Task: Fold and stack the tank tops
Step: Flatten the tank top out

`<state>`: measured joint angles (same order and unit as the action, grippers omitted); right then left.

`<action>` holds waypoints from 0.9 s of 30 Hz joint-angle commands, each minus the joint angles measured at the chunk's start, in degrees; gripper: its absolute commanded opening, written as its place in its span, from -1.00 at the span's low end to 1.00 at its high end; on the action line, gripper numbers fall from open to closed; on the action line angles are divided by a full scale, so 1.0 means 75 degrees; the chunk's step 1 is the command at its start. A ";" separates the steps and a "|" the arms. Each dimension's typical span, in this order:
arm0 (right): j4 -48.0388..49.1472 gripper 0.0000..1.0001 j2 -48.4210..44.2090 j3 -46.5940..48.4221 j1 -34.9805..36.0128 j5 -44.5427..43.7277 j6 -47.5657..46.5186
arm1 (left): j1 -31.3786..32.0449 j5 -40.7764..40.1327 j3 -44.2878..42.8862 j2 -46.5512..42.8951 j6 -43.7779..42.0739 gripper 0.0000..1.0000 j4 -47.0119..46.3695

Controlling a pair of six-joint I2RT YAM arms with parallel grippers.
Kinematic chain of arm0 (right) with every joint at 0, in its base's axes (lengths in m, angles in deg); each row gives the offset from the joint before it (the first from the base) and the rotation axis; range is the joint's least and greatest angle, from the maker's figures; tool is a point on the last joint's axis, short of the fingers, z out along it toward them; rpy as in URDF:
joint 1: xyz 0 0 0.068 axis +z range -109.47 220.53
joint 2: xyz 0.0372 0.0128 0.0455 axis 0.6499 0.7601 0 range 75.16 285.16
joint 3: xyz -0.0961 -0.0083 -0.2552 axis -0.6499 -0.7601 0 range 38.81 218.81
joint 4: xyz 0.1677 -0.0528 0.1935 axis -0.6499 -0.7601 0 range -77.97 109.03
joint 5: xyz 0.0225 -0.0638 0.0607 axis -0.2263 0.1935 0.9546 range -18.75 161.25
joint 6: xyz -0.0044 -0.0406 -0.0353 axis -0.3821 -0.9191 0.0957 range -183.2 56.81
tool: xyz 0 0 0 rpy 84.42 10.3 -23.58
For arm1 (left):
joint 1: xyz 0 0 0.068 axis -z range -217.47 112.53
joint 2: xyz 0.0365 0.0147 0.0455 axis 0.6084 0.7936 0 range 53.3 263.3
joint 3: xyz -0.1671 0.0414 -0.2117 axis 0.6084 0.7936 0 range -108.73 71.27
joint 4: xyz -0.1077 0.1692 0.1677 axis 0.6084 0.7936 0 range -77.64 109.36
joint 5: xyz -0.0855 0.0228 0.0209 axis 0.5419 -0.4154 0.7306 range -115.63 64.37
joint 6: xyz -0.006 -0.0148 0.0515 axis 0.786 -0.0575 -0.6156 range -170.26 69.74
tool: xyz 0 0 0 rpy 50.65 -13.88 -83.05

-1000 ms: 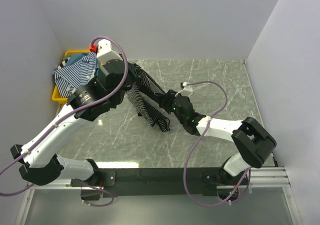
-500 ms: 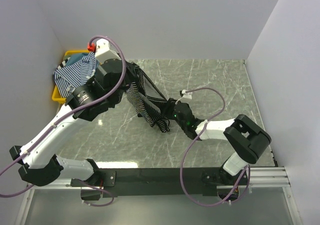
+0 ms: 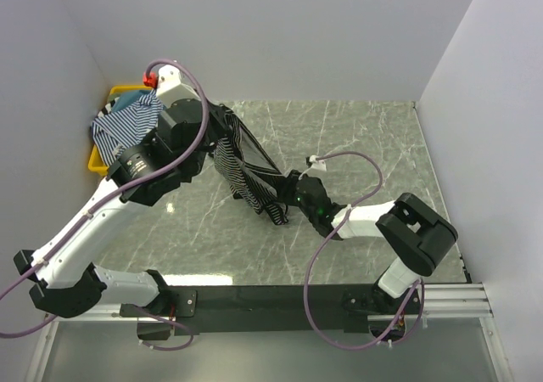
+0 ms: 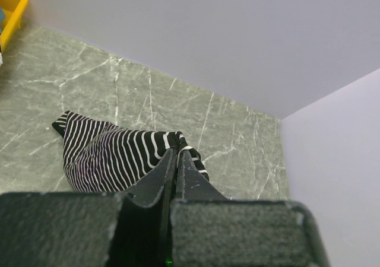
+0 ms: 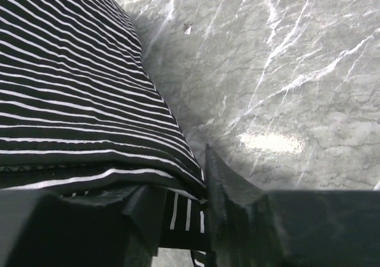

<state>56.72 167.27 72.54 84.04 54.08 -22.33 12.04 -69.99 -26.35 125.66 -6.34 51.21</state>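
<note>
Left gripper (image 4: 177, 155) clamps the far-left end of the black white-striped fabric tank top (image 4: 107, 154); right gripper (image 5: 185, 203) is closing on its near-right edge.

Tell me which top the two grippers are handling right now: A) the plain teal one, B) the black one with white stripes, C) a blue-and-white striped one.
B: the black top with white stripes is pinched at one end by the left gripper, with the right gripper closing on the other, strung between them.
</note>
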 commanded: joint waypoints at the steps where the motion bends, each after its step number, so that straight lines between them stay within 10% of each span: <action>1: 0.0423 -0.27 0.0069 0.0014 -0.0059 -0.0090 0.0013 | -0.0063 0.0055 -0.0144 -0.0284 -0.0149 -0.99 -0.0258; 9: -0.0943 -1.00 -0.1053 0.0059 -0.0304 -0.0533 0.0025 | -0.0297 -0.0156 0.0125 -0.0542 -0.0056 -0.99 -0.0398; 19: -0.5559 -1.00 -0.4638 0.3219 -0.1535 -0.1530 -0.2095 | -0.1082 -0.0261 -0.0108 -0.1221 -0.0161 -0.99 -0.0458; 27: -0.6748 -1.00 -0.6081 0.4888 -0.1559 -0.1438 -0.3315 | -0.1106 -0.0250 -0.0062 -0.2041 -0.0044 -0.99 -0.0411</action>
<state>12.83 124.67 106.53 72.76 45.38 -42.05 4.13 -70.08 -25.41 113.36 -6.15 49.88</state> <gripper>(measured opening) 0.015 0.023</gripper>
